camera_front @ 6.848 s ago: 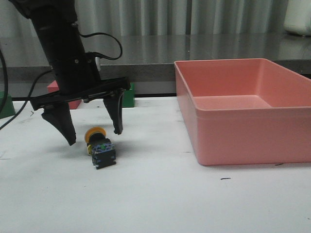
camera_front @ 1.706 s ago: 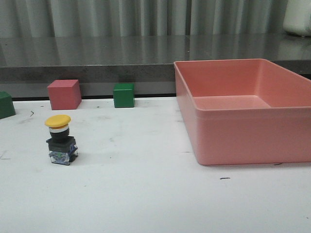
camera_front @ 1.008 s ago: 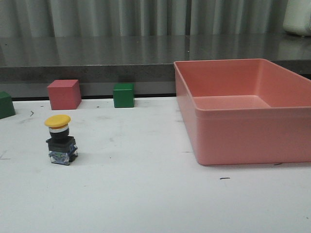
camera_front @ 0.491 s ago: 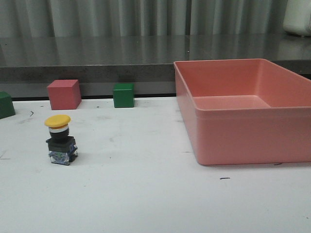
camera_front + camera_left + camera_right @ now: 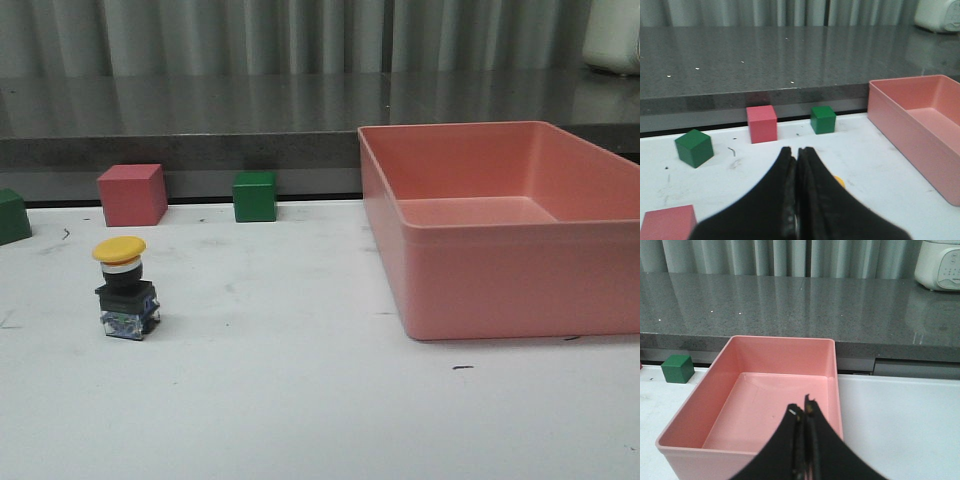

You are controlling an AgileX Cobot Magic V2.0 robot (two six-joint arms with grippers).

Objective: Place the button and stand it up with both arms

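Note:
The button point(image 5: 126, 290) stands upright on the white table, yellow cap up, black base with a clear bottom down, at the left in the front view. No arm shows in that view. In the left wrist view my left gripper point(image 5: 797, 150) is shut with nothing between its fingers; a sliver of the button's yellow cap point(image 5: 839, 181) peeks out beside the right finger. In the right wrist view my right gripper point(image 5: 803, 405) is shut and empty, held back from the pink bin point(image 5: 730, 405).
A large pink bin point(image 5: 480, 290) fills the right side of the table. Along the back edge sit a pink cube point(image 5: 132, 194), a green cube point(image 5: 255, 196) and another green cube point(image 5: 12, 216) at the far left. Another pink block point(image 5: 667, 222) lies near the left gripper.
Long before now the left arm hung open over the button lying on its side; since then the arm has left the front view and the button stands upright further left. Only the left arm moved in the last second.

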